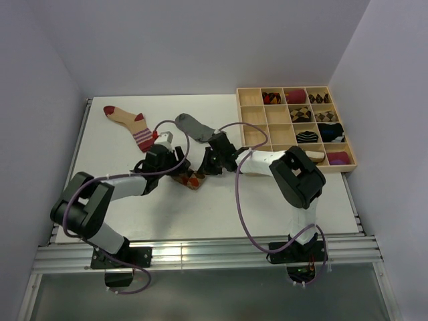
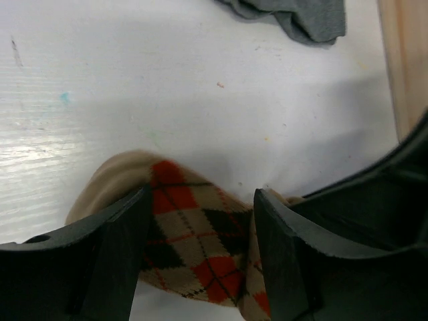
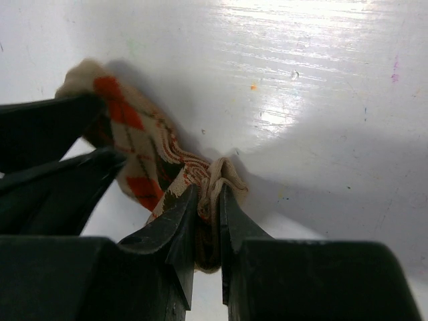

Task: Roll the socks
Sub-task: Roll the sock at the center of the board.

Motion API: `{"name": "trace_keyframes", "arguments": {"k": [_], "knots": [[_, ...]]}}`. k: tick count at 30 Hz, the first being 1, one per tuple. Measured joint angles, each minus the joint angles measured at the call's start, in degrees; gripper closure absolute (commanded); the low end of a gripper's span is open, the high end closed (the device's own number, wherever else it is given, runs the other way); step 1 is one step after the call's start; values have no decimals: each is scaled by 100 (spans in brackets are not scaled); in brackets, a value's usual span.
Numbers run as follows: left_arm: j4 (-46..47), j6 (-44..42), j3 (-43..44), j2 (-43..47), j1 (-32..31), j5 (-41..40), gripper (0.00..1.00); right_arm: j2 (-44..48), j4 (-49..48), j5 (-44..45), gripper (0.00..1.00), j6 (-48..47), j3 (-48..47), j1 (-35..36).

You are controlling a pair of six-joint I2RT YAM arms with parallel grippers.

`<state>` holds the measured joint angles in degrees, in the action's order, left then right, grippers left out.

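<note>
The argyle sock (image 1: 190,179) lies on the white counter (image 1: 200,214) near its middle, between the two wrists. It is a soft knit, beige-brown with red and dark diamonds crossed by thin stitched lines. One end is folded over into a rounded, padded hump.

The left fingers (image 2: 100,254), matte black and wedge-shaped, stand apart on either side of that sock, with the patterned fabric filling the gap between them. Whether they press on it cannot be told. The right fingers (image 3: 180,227), black and tapering to narrow tips, are drawn almost together. They pinch a bunched, ribbed edge of the same sock, with cream threads crumpled between the tips.

The grey sock (image 1: 194,125), plain and limp, lies rumpled farther back on the counter, just beyond the wrists. The beige sock (image 1: 130,124) lies flat at the far left, with a dark-red toe and heel and a red-striped cuff. The counter's surface is glossy, scuffed and flecked with small coloured marks.

At the right stands a pale wooden tray (image 1: 253,115) divided into square compartments. Some hold rolled socks: argyle bundles (image 1: 271,97), a magenta bundle (image 1: 295,96), a black bundle (image 1: 330,132) and a striped bundle (image 1: 307,137). Purple cables (image 1: 241,200) loop along both arms.
</note>
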<state>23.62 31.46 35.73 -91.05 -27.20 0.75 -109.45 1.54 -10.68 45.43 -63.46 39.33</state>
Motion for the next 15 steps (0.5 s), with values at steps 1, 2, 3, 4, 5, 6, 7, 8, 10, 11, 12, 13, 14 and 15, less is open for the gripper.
{"name": "trace_keyframes", "arguments": {"k": [1, 2, 3, 4, 5, 6, 7, 8, 10, 11, 12, 13, 14, 15], "knots": [[-63, -66, -48, 186, -20, -9, 32, -2, 33, 11, 100, 20, -15, 0], [-90, -111, -79, 332, -48, -24, 31, -4, 68, 17, 100, 39, -31, 0], [-146, -214, -90, 533, -120, -61, 31, -7, 92, 28, 100, 61, -42, 0], [-203, -330, -90, 717, -247, -142, 31, -9, 109, 33, 100, 85, -48, -2], [-221, -413, -90, 879, -374, -223, 30, -13, 138, 35, 100, 116, -66, -2], [-232, -520, -90, 1040, -540, -291, 30, -20, 162, 37, 100, 136, -81, -2], [-236, -612, -90, 1182, -691, -365, 30, -20, 168, 37, 100, 142, -85, -2], [-234, -715, -96, 1320, -909, -476, 30, -26, 192, 39, 100, 157, -103, -2], [-236, -872, -140, 1484, -1226, -645, 30, -33, 212, 37, 100, 170, -116, -2], [-247, -946, -177, 1519, -1351, -721, 30, -33, 214, 37, 100, 184, -116, -2], [-271, -992, -216, 1528, -1456, -802, 30, -33, 216, 35, 100, 186, -116, -2], [-282, -1034, -273, 1528, -1545, -885, 30, -35, 219, 39, 100, 184, -116, -2], [-304, -1084, -321, 1528, -1604, -955, 30, -42, 219, 28, 100, 203, -116, -2], [-332, -1113, -385, 1521, -1657, -1021, 30, -42, 221, 22, 100, 214, -116, -2]]}}
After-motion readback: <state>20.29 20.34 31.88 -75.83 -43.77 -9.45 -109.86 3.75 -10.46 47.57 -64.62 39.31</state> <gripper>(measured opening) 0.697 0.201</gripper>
